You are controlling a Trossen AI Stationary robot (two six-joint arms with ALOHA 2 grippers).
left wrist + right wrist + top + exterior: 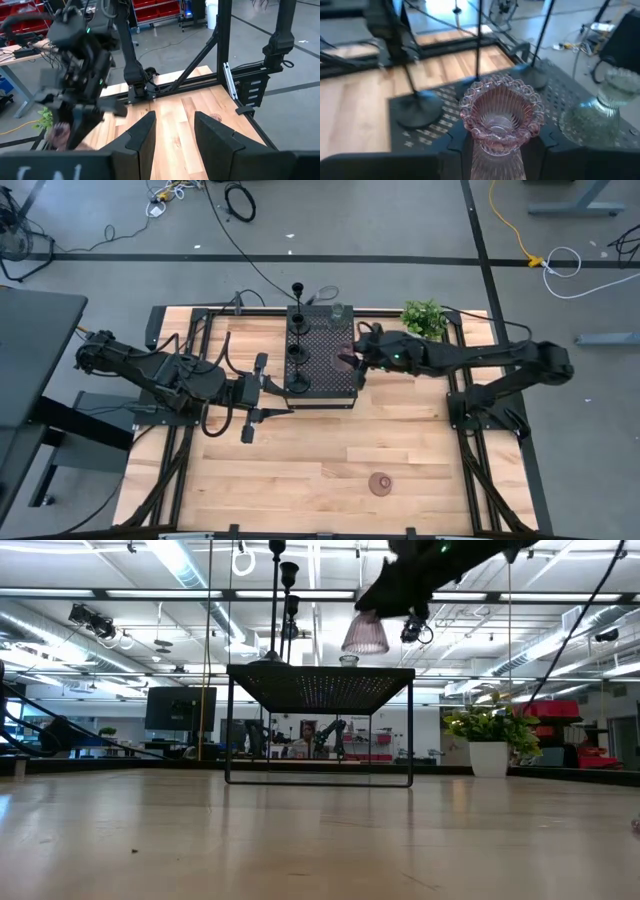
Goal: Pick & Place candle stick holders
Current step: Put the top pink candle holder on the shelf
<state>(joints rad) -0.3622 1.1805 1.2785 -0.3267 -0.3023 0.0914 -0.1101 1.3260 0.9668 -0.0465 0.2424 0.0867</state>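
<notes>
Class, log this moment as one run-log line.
right gripper: shut on pink glass holder, above black block | left gripper: partly open, beside block

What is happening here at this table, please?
The right pincer is shut on a pink ribbed glass candle holder and holds it in the air above the black perforated metal stand. Three black thin-stemmed candle holders and a clear glass holder stand on that stand. A reddish-brown round holder lies alone on the wooden table. The left pincer waits partly open beside the stand.

Dark jointed arms (pixel 150 370) — black cables
</notes>
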